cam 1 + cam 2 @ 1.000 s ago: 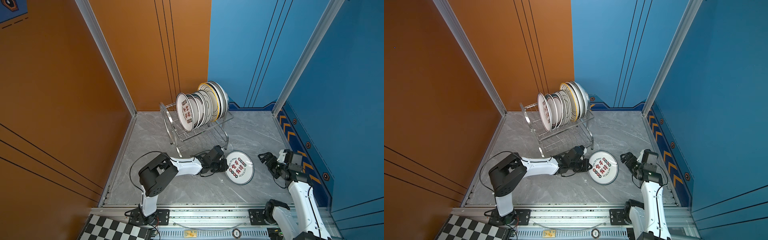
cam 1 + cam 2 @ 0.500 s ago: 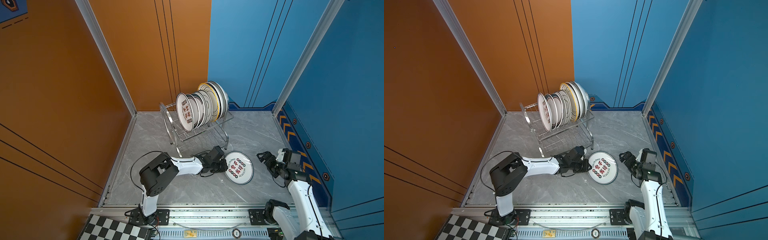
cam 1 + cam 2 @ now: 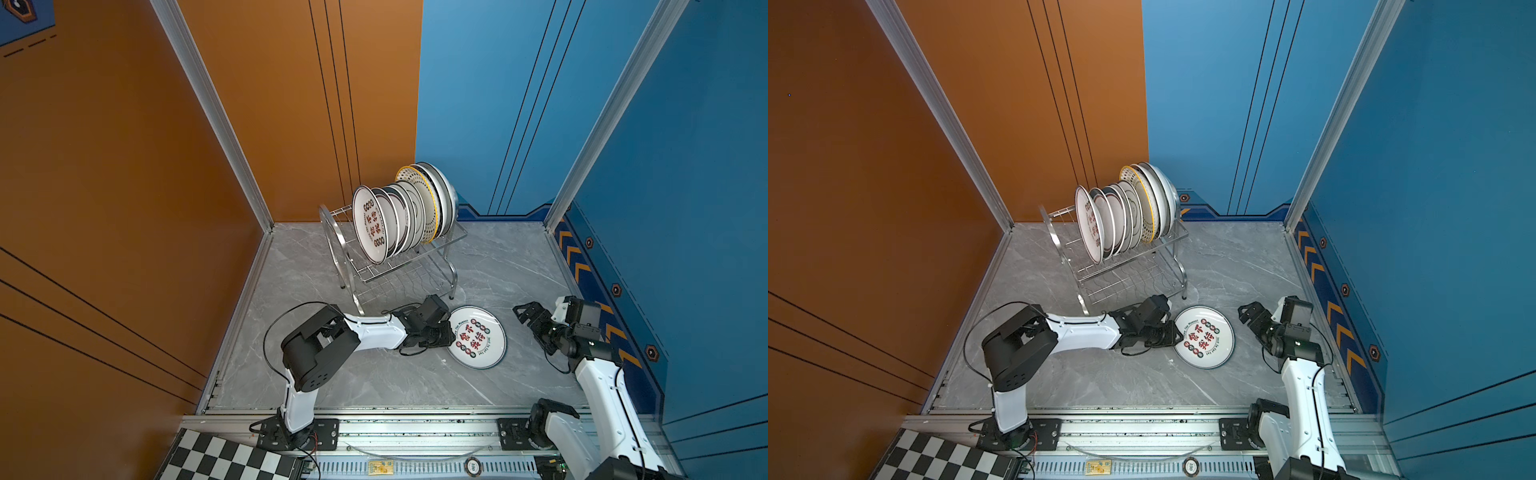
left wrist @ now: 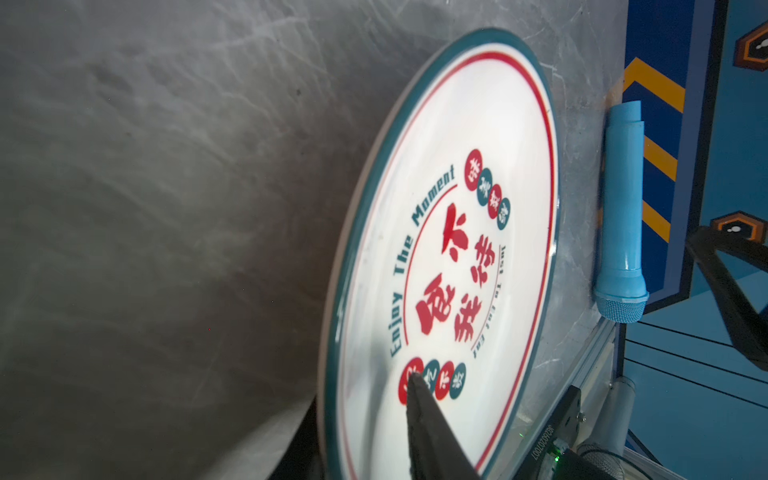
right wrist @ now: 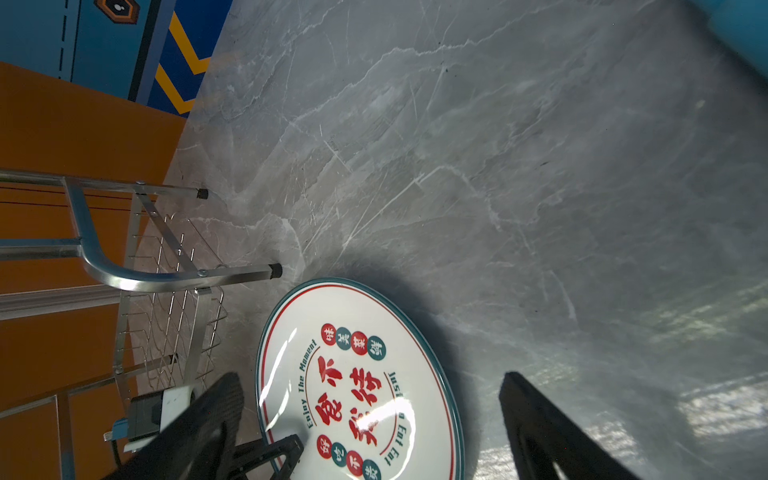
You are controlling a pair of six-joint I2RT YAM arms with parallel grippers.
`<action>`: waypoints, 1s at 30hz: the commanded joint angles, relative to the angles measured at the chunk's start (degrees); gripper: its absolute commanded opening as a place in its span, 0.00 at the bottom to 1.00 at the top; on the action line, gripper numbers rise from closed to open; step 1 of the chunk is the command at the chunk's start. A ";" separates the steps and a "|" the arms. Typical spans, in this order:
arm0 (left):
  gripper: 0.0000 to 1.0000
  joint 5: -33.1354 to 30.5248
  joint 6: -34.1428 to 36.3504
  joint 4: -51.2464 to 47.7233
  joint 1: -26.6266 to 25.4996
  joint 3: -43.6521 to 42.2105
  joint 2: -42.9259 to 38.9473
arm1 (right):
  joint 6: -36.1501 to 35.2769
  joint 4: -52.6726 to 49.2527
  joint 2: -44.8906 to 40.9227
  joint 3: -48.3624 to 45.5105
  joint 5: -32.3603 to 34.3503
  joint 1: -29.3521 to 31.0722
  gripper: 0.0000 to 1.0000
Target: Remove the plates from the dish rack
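A white plate (image 3: 477, 337) (image 3: 1204, 337) with a teal rim and red characters lies flat on the grey table. My left gripper (image 3: 451, 332) (image 4: 361, 390) is open at the plate's left edge, its jaws straddling the rim. One finger (image 4: 432, 432) hovers over the plate's face. My right gripper (image 3: 525, 318) (image 5: 374, 415) stands wide open and empty, to the right of that plate and clear of it. Behind stands the dish rack (image 3: 399, 270) (image 3: 1121, 270) (image 5: 124, 274), with several plates (image 3: 405, 216) (image 3: 1125, 216) upright in its top tier.
A blue microphone (image 4: 621, 216) lies by the blue side wall, near the right arm. Orange and blue walls close in the table on three sides. A metal rail (image 3: 415, 428) runs along the front edge, with a checkerboard (image 3: 220, 457) at its left.
My left gripper's jaws have parted from the teal-rimmed plate, which has settled on the table. My right gripper has edged slightly left toward the plate.
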 commanded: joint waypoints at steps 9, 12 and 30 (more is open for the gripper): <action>0.47 -2.22 1.33 -3.22 -0.98 0.39 0.06 | 0.08 1.62 1.37 0.76 2.22 3.02 0.96; 0.56 -3.27 1.82 -4.83 -1.03 0.41 -0.54 | -0.11 1.63 1.54 0.92 2.82 3.77 1.00; 0.74 -19.53 5.56 -21.33 -4.28 -4.62 -15.64 | -4.58 8.12 15.12 11.71 12.84 25.87 0.96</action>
